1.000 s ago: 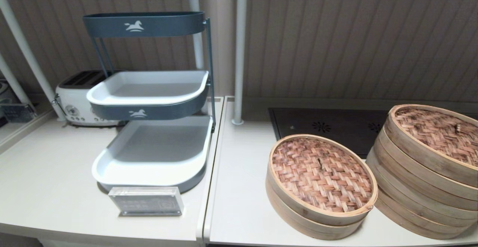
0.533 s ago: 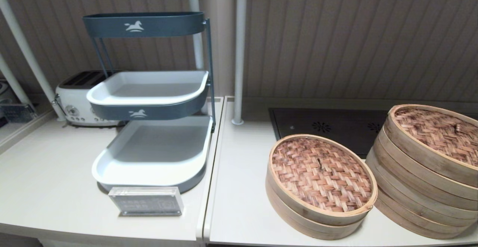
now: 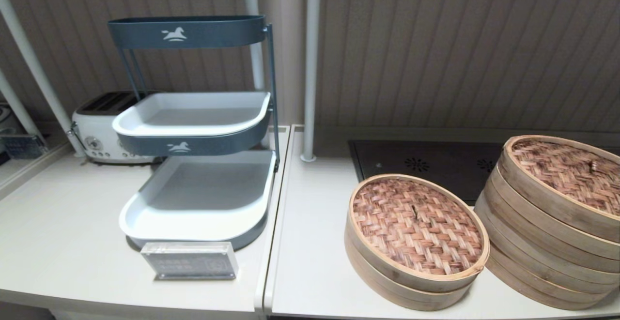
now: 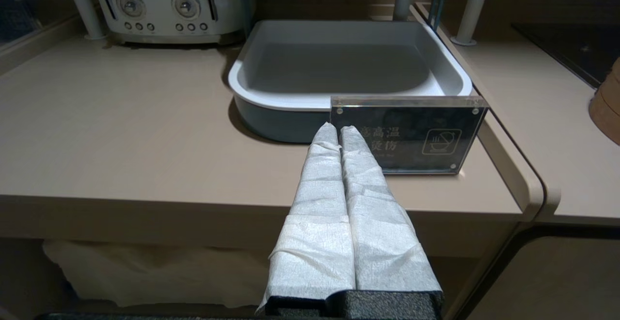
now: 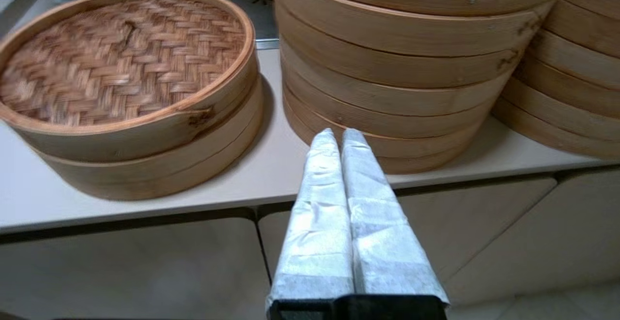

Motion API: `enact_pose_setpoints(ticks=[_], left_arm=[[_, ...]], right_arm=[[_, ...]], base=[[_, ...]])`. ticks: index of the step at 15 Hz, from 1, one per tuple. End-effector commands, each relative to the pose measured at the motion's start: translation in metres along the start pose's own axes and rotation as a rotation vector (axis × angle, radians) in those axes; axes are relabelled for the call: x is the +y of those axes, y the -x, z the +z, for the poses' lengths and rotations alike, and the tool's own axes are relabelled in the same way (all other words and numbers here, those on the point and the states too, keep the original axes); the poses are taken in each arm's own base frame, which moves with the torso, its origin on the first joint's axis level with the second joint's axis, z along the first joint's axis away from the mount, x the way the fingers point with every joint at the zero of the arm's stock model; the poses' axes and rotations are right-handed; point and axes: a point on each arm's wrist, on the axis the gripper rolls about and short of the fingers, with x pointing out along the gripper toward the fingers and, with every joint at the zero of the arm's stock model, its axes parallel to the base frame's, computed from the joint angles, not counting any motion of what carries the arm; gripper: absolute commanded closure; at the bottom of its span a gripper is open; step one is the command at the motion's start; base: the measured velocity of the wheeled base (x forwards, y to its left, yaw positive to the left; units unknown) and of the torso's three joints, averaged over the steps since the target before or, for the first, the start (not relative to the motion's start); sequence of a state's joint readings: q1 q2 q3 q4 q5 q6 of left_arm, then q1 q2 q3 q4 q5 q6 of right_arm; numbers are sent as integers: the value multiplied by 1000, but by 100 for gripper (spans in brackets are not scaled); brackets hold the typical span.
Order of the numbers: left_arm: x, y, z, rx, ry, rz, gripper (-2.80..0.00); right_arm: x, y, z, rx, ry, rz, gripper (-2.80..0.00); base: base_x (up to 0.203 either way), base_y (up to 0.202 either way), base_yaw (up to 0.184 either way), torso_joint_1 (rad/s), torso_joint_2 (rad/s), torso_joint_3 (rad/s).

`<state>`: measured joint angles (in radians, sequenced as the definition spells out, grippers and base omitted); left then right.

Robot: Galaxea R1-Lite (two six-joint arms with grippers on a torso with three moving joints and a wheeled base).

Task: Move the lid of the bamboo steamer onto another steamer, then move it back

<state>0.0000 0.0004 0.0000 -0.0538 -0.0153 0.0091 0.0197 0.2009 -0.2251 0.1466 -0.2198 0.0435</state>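
Note:
The bamboo steamer lid, with a reddish-brown woven top and a dark smudge on its pale rim, lies on a low steamer ring at the counter's front. Right of it stands the tall stack of pale rings, another steamer, topped by its own woven lid. Neither gripper shows in the head view. My right gripper is shut and empty, in front of the counter edge, pointing at the tall stack's base. My left gripper is shut and empty, before the left counter.
A three-tier tray rack and a toaster stand on the left counter, with an acrylic sign at its front. A black hob lies behind the steamers. A further steamer stack stands at the far right.

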Motion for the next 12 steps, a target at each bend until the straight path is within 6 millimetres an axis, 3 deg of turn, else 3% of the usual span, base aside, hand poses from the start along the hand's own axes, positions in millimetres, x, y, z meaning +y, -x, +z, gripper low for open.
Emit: enact_pose_setpoints(ticks=[1,6,12], left_arm=[[0,-2,-8,26,0,0,0],[0,-2,-8,26,0,0,0],[0,-2,-8,27,0,0,0]], right_arm=[[0,2,-22,-44,30,54,0],[3,1,-52,-52,70,222,0],[4,-4,-55,-137,117,214,0]], base=[[0,0,0,0,0,0],[0,0,0,0,0,0],[0,0,0,0,0,0]])
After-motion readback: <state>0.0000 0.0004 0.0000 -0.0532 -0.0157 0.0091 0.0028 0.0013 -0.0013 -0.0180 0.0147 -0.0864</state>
